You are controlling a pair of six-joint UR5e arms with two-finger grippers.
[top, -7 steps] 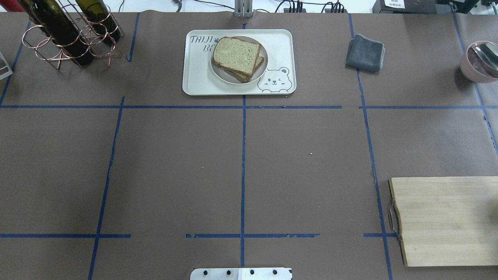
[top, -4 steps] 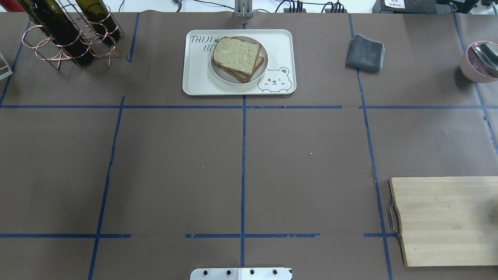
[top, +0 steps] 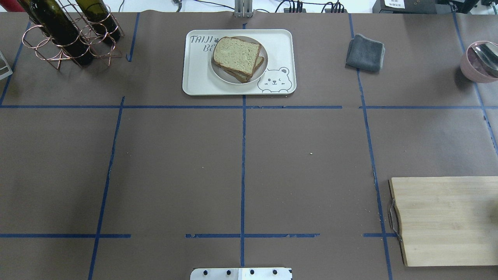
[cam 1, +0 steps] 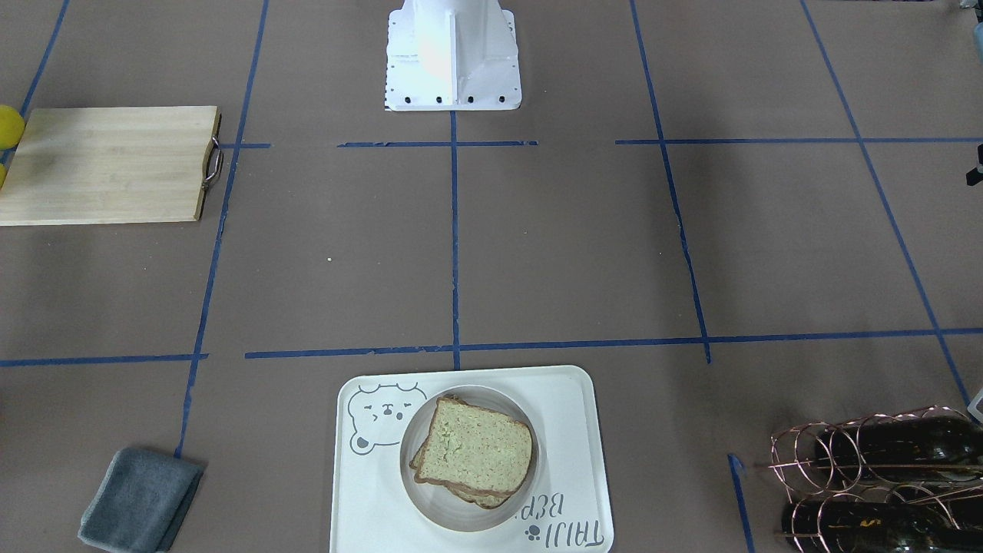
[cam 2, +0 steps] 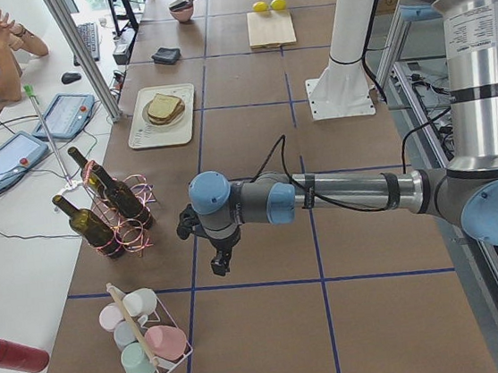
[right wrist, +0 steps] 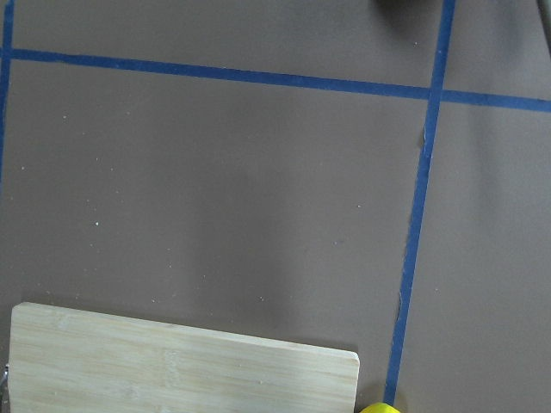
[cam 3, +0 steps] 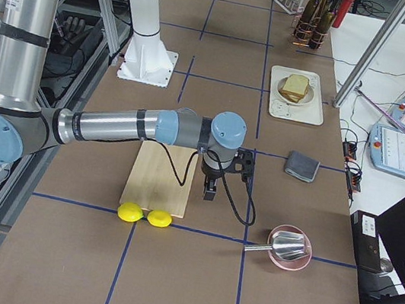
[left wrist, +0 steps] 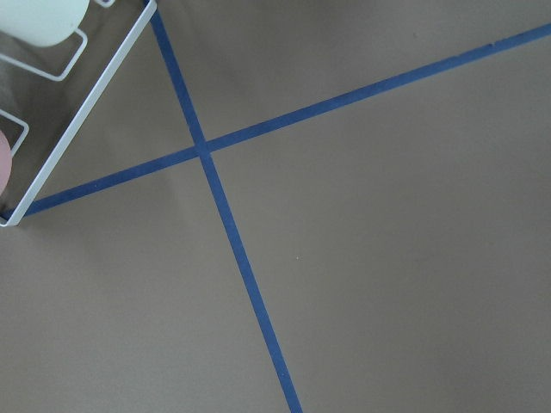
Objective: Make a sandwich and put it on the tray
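Observation:
The sandwich [top: 237,56], two bread slices stacked with the egg hidden, sits on a round cream dish [top: 232,80] on the bear tray [top: 194,77] at the table's far middle. They also show in the front view: sandwich [cam 1: 476,449], tray [cam 1: 369,499]. Neither gripper shows in the overhead or front views. My left gripper [cam 2: 222,263] hangs over the table's left end, near the bottle rack. My right gripper [cam 3: 210,194] hangs by the cutting board's edge. I cannot tell whether either is open or shut.
A wooden cutting board [top: 447,221] lies at the near right, with two lemons [cam 3: 145,215] beyond it. A grey cloth [top: 365,52] and a pink bowl [top: 476,62] are at the far right. A wine rack [top: 66,35] stands far left, a cup rack [cam 2: 145,342] further left.

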